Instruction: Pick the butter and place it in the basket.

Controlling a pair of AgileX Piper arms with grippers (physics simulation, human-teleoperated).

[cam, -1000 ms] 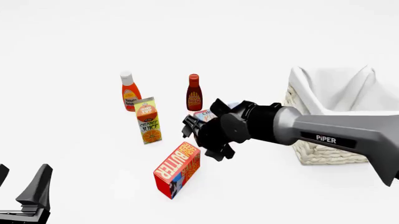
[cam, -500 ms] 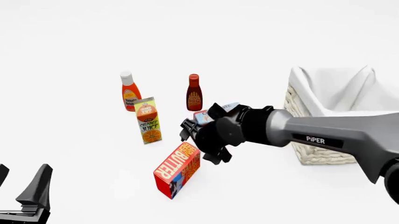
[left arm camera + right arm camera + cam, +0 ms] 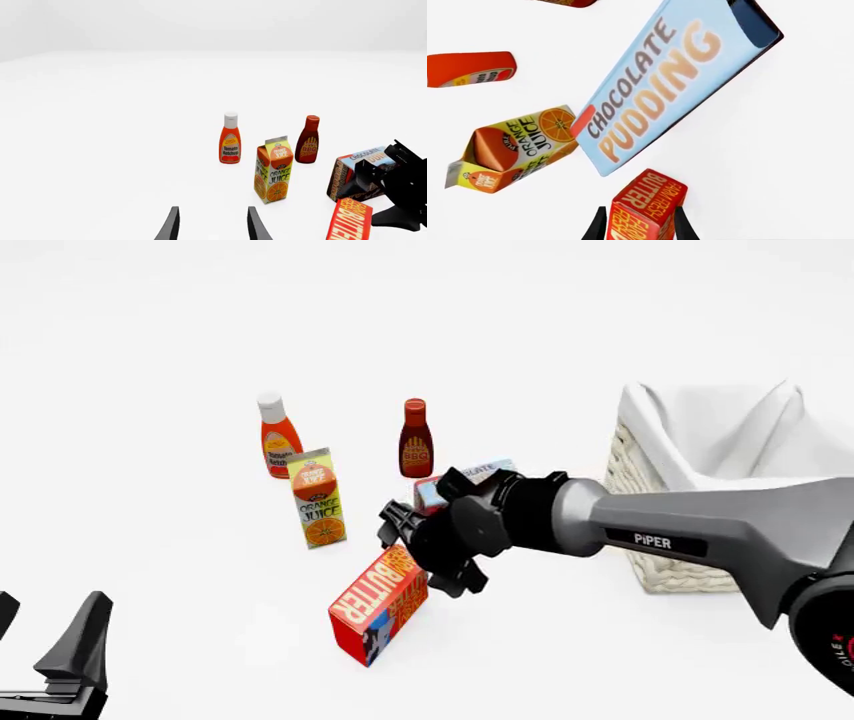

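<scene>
Grasp not yet made; lift and transfer still to do. Left gripper (image 3: 54, 655) idle nearest camera, fingers apart, empty. Butter (image 3: 379, 603) on table, well left of basket (image 3: 647, 495). Right gripper (image 3: 424, 555) reaches low over the butter's far end, fingers straddling it, unclosed.

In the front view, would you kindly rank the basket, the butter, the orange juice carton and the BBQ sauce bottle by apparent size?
1. basket, clearly largest, though partly hidden by the right arm.
2. butter.
3. orange juice carton.
4. BBQ sauce bottle.
The butter lies nearer the camera, so its lead over the carton is unsure.
</scene>
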